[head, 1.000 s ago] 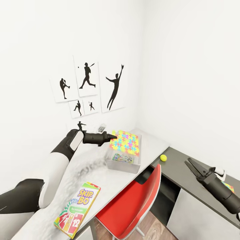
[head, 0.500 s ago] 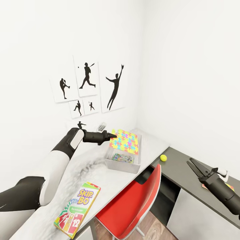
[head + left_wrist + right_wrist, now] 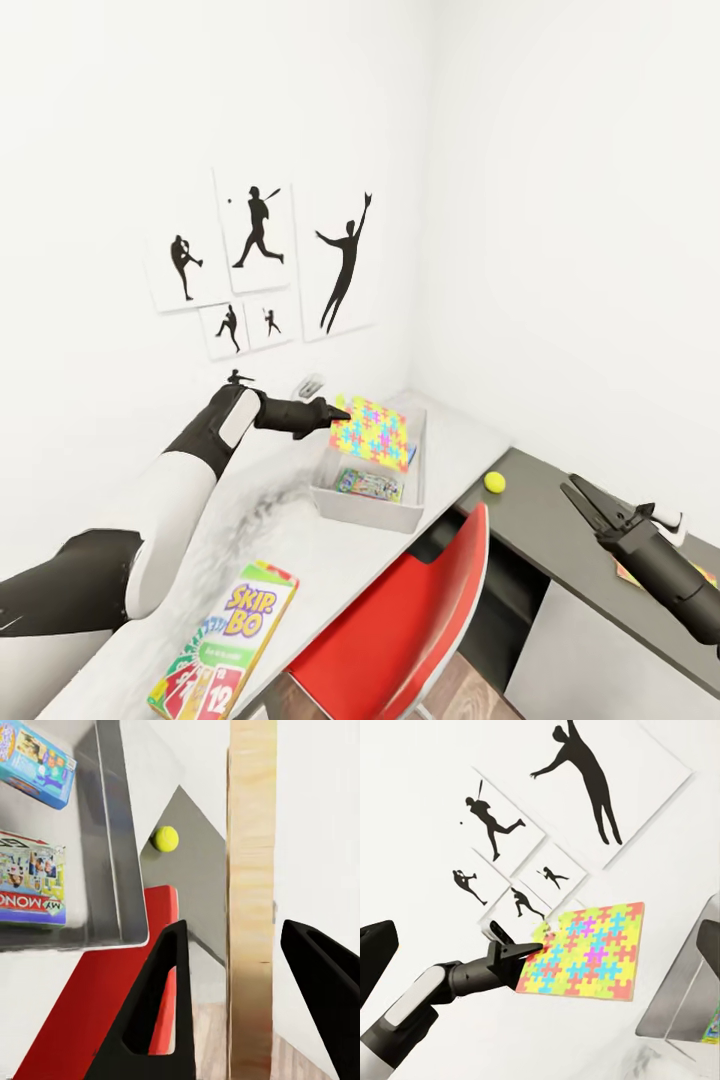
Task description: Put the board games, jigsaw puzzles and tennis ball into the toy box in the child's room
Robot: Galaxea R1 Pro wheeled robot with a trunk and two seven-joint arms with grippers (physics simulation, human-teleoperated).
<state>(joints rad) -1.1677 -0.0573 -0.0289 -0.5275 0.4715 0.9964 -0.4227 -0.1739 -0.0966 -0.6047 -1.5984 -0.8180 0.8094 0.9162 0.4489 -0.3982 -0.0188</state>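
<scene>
My left gripper (image 3: pixel 342 410) is shut on one corner of the multicoloured jigsaw puzzle (image 3: pixel 373 432), which hangs tilted above the grey toy box (image 3: pixel 362 510). In the left wrist view the puzzle's wooden edge (image 3: pixel 251 870) runs between my fingers (image 3: pixel 161 1005). A Monopoly box (image 3: pixel 30 881) and a blue box (image 3: pixel 37 761) lie inside the toy box. The Skip-Bo game (image 3: pixel 225 645) lies flat on the white table's near end. The tennis ball (image 3: pixel 494 482) rests on the dark desk. My right gripper (image 3: pixel 570 484) hovers open over that desk, holding nothing.
A red chair (image 3: pixel 400 630) stands tucked between the white table (image 3: pixel 300 540) and the dark desk (image 3: pixel 540 530). A colourful flat item (image 3: pixel 625 572) peeks out from under my right arm. The room's corner walls, one with silhouette posters (image 3: pixel 255 260), close in behind the table.
The head view has shifted, so Skip-Bo sits lower in the picture. My left gripper still holds the puzzle over the box. The right arm has drawn slightly to the right.
</scene>
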